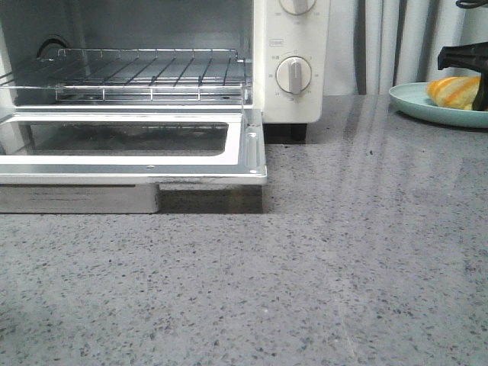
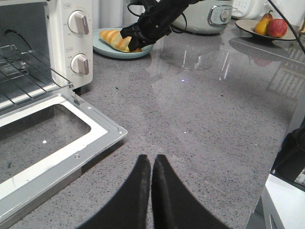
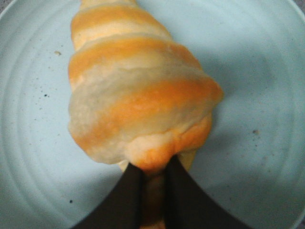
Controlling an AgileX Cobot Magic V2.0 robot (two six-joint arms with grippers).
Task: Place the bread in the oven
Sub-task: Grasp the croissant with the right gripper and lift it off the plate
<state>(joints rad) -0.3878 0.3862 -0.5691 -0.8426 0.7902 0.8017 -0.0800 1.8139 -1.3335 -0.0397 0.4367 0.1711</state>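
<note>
bread: golden-orange crescent roll with cream stripes [image 3: 138,100], sitting on a pale blue round plate [image 3: 257,71] far right on the counter

right gripper: black fingers [image 3: 152,191] pinched tight on the near tip of the roll, which is still on the plate

oven: cream-white toaster oven [image 1: 293,57] far left, glass door [image 1: 130,141] dropped flat open, wire rack [image 1: 130,72] bare

left gripper: black fingers [image 2: 151,191] pressed together with nothing in them, hovering over the grey speckled countertop [image 1: 343,252] just right of the door
</note>
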